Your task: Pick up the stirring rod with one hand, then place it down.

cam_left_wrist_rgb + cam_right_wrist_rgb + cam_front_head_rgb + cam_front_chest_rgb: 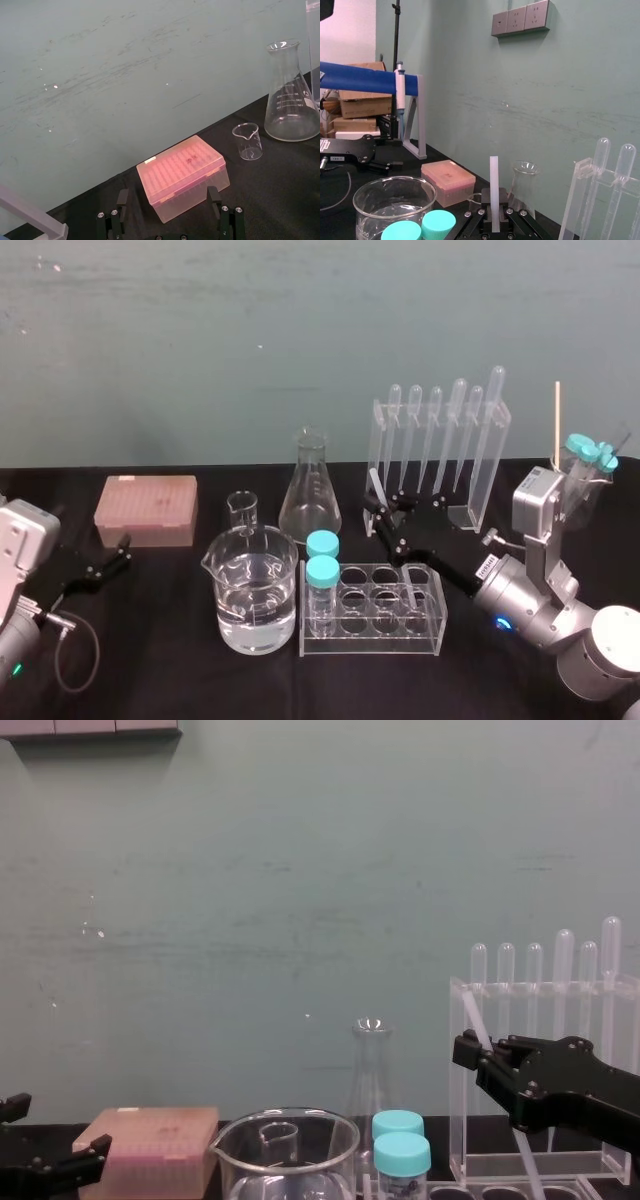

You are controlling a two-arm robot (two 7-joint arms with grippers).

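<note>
- A black-covered desk (150, 640) is seen in front of a green wall, and all the glassware is carried on it.
- A clear pipette rack (480, 470) is stood near the far edge, toward the right side of the desk, with bulb-topped pipettes hung in it.
- A large beaker (252, 595), partly filled with clear liquid, is placed toward the front edge, about midway across the desk.
- A conical flask (310, 490) is stood behind it, nearer the far edge.
- A pink tip box (147, 508) is set toward the far left corner.
- A clear tube rack (375, 610) is placed just beside the large beaker, on its right, with two blue-capped tubes (322, 575) in its left end.
- The right claw (478, 1060) is held between the tube rack and the pipette rack and is closed on the stirring rod (493, 190).
- The left claw (122, 552) is parked near the left edge with its fingers spread wide and nothing between them.
- A small beaker (242, 508) is stood between the pink tip box and the conical flask.
- The stirring rod is gripped above its middle and tilted in the chest view; whether its lower end touches the desk cannot be told.
</note>
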